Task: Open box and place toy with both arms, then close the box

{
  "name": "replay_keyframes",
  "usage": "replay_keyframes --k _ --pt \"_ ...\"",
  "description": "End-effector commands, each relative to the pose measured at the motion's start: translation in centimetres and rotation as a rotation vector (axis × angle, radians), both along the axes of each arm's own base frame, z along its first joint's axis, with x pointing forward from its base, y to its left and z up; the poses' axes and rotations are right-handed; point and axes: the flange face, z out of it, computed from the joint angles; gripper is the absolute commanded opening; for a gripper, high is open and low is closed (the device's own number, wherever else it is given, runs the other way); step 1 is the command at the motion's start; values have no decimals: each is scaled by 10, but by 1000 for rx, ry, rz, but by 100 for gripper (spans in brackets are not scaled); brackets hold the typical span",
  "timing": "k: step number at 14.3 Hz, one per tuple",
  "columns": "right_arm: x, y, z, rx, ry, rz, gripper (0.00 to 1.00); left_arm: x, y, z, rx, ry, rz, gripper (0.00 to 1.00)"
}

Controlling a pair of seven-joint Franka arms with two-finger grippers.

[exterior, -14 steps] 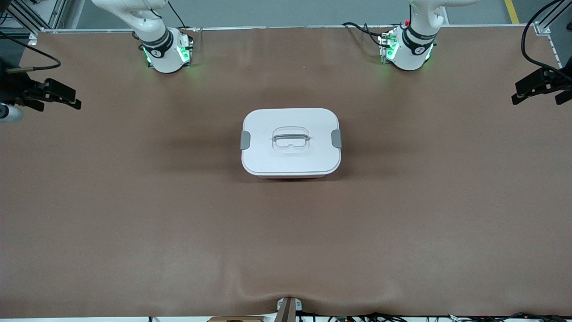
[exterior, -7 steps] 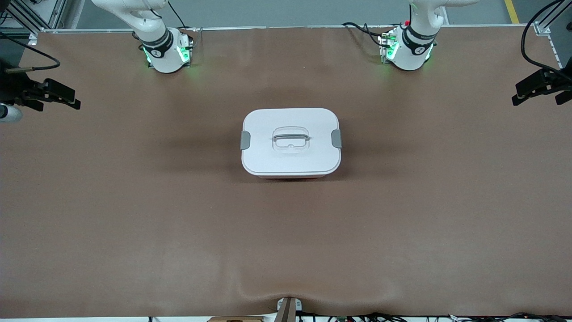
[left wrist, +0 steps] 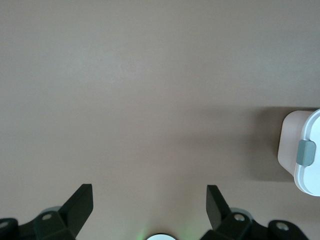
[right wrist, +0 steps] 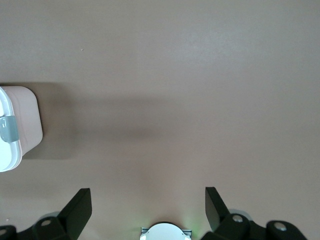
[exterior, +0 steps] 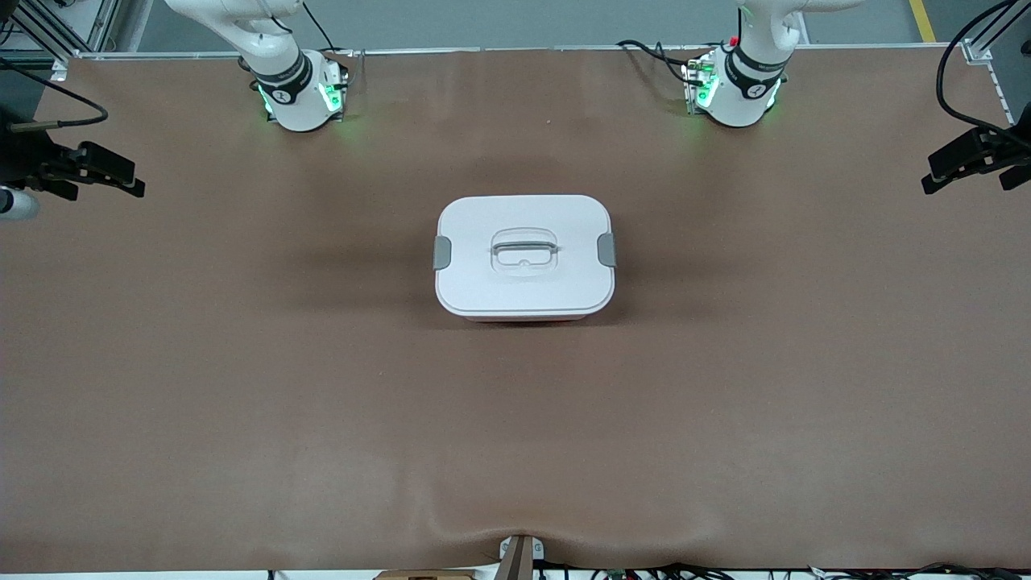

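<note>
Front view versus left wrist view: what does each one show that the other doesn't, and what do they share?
Only the front view shows the whole box: its white lid shut, the recessed handle, both grey clips, and the two arm bases. No toy appears in it.

Only the left wrist view shows the left gripper up close, open, over bare table, and the box's pink wall below the lid rim.

Both show the brown table, one end of the box, and the grey clip facing the left arm.

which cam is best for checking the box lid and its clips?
Front view: the whole lid shows from above, shut on the box, with both grey clips and the handle. Each wrist view catches only one end of the box with a single clip.
</note>
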Motion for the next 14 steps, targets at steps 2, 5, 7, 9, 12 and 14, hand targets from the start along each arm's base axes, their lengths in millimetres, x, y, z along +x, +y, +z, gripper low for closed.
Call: replay_keyframes --k 2,5,7,9,12,14 --pt "-4 -2 5 -4 -6 -4 100 1 -3 -1 7 -6 8 100" --pt "-3 -2 5 -4 -6 -3 100 1 -3 -1 6 -6 10 100" --pt "-2 1 5 -4 -12 1 100 1 -4 -1 6 -6 7 100" --pt "-2 -1 4 -4 -9 -2 100 1 -2 -2 6 -5 11 100" --pt "-2 -1 5 -4 -11 -2 100 1 -4 -2 6 -3 14 100" --pt "-3 -1 5 -4 -10 -2 100 1 -7 -2 6 -3 14 100"
